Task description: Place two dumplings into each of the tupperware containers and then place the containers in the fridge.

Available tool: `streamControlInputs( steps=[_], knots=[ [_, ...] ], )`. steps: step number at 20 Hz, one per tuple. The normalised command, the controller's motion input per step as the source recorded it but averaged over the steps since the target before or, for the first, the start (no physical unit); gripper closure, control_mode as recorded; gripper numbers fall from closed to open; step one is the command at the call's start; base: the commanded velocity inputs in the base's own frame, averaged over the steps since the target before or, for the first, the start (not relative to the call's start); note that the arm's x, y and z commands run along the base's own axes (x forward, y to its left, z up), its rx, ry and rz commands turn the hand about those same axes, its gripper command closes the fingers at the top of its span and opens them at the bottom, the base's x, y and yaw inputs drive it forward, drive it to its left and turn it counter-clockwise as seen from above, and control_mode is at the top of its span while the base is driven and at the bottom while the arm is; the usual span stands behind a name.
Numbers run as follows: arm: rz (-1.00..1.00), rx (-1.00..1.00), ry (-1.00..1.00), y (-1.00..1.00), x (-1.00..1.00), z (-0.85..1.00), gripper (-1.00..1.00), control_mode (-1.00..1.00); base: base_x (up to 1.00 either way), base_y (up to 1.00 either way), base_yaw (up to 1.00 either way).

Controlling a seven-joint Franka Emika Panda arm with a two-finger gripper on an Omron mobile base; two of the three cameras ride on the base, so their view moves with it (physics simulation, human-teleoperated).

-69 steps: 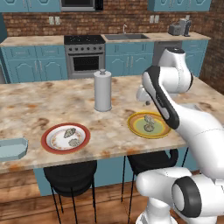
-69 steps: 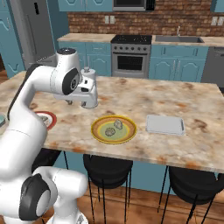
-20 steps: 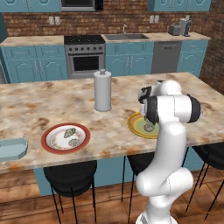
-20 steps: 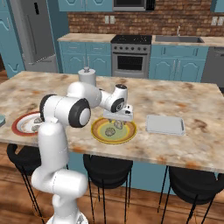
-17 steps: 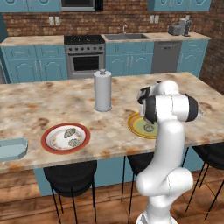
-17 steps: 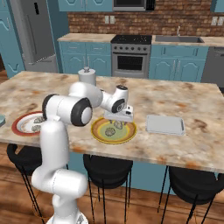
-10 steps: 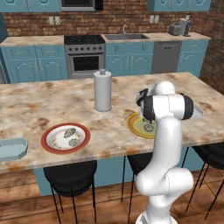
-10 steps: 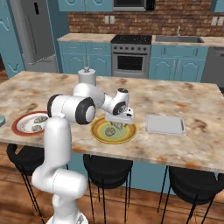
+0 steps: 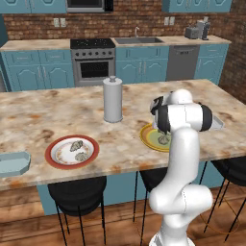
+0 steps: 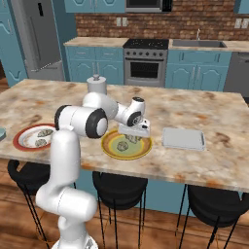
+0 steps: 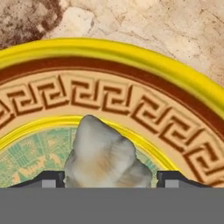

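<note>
The white arm rises from its base at the near edge of the counter, folds at a dark elbow joint and reaches forward and down. The wrist is bent over so the hand points at the counter top. The gripper (image 10: 133,139) hangs low, its fingers aimed straight down; from the left side the gripper (image 9: 164,138) is mostly hidden behind the forearm. Through the hand camera the two dark fingertips (image 11: 52,178) stand well apart at the bottom, jaws spread wide, one on each side of a dumpling (image 11: 104,158), and whether they touch it can't be made out.
</note>
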Motion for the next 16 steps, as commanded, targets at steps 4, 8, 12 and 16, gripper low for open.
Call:
streamControlInputs(
  steps=[4,8,12,16],
  knots=[
    [0.0,0.0,0.0,-0.07,0.0,0.06,1.0,-1.0,0.0,0.0,0.0],
    [0.0,0.0,0.0,-0.5,0.0,0.35,1.0,-1.0,0.0,0.0,0.0],
    [0.0,0.0,0.0,-0.86,0.0,0.41,1.0,-1.0,0.0,0.0,0.0],
    [-0.06,0.0,0.04,-1.0,0.08,0.35,1.0,-1.0,0.0,0.0,0.0]
  ],
)
